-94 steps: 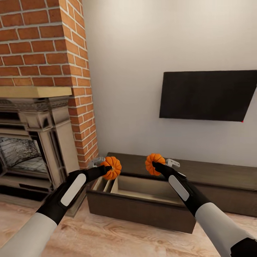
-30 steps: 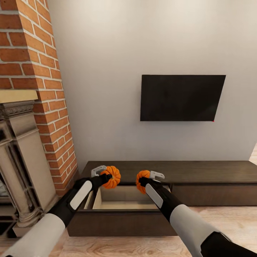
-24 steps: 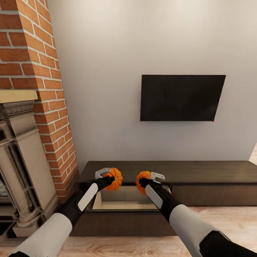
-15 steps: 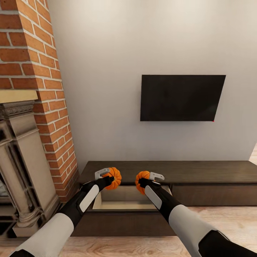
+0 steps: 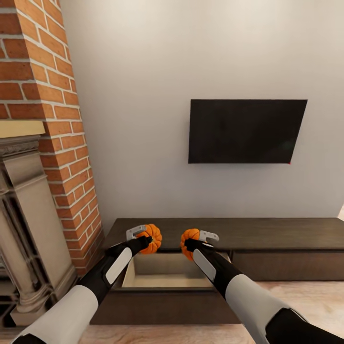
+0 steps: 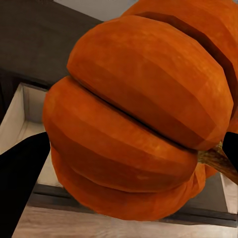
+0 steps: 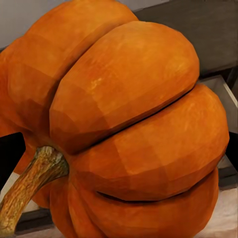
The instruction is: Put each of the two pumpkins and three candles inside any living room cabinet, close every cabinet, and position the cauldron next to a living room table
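Nearest the camera in the head view, both forearms reach forward, white sleeves then black wrists. The left gripper [image 5: 147,237] is clamped on the left pumpkin [image 5: 152,238], held above the back left part of the open drawer [image 5: 167,274]. The right gripper [image 5: 189,242] is clamped on the right pumpkin [image 5: 189,240], held above the drawer's back right part. The two pumpkins sit near each other at about the same height, apart, not touching.

Left wrist view: the left pumpkin [image 6: 144,124] is close up, ribs running across, brown stem poking out at one side, one dark finger [image 6: 20,178] against its flank; pale drawer floor shows behind it. Right wrist view: the right pumpkin [image 7: 129,129] is likewise close up, with its stem [image 7: 27,191] pointing toward the frame's lower corner; a dark sliver at the edge is probably a finger, hard to tell.

Below the pumpkins, the drawer is pulled out from the left end of the cabinet [image 5: 282,239], pale wood inside, dark-brown front; whether it holds anything is hidden by the arms and the viewing angle. The cabinet runs long and low along the white wall, top surface bare where visible. Wood floor [image 5: 310,301] lies in front of it.

Left of the cabinet stands a stone fireplace surround [image 5: 24,229] with a brick chimney [image 5: 43,86] above. On the wall above the cabinet hangs a black TV [image 5: 246,131].
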### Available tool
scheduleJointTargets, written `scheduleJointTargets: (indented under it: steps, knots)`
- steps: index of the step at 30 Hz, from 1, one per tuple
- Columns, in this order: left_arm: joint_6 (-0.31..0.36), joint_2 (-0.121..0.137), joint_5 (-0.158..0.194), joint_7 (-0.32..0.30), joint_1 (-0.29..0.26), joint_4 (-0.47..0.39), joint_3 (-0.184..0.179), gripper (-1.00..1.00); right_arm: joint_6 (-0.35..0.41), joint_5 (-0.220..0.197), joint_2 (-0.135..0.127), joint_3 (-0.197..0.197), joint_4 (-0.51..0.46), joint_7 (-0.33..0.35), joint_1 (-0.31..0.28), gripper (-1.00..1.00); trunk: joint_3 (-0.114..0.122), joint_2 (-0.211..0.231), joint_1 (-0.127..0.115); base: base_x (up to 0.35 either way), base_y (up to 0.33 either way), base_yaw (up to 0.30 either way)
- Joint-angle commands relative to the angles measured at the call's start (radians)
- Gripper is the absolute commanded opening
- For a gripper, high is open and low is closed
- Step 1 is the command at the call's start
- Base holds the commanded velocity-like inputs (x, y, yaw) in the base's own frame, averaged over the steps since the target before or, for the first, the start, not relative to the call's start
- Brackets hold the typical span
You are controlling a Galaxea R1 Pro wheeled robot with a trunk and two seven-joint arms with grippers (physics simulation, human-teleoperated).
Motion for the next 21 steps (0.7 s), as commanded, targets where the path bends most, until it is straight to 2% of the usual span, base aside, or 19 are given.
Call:
scheduleJointTargets:
  steps: [1,7,14,21]
  knots:
    - [0.001,0.001,0.011,0.008,-0.001,-0.001,-0.003,-1.0,0.004,-0.004,-0.001,0.007,-0.002,-0.008,-0.001,-1.0,-0.001,-0.001,0.0,0.283,0.0,0.0]
    - [0.001,0.001,0.011,0.008,-0.001,0.0,-0.003,-1.0,0.004,-0.004,-0.001,0.007,-0.002,-0.008,-0.001,-1.0,-0.001,-0.001,0.0,0.286,-0.013,0.0]
    - [0.001,0.004,0.011,0.008,0.0,-0.008,-0.003,-1.0,-0.001,-0.004,-0.001,0.007,-0.002,-0.008,-0.001,-1.0,-0.001,-0.001,0.0,0.057,-0.01,0.0]
    - [0.001,0.004,0.011,0.008,0.0,-0.008,-0.004,-1.0,-0.011,-0.004,-0.001,0.008,-0.002,-0.008,-0.001,-1.0,-0.001,-0.001,0.0,0.179,0.0,0.0]
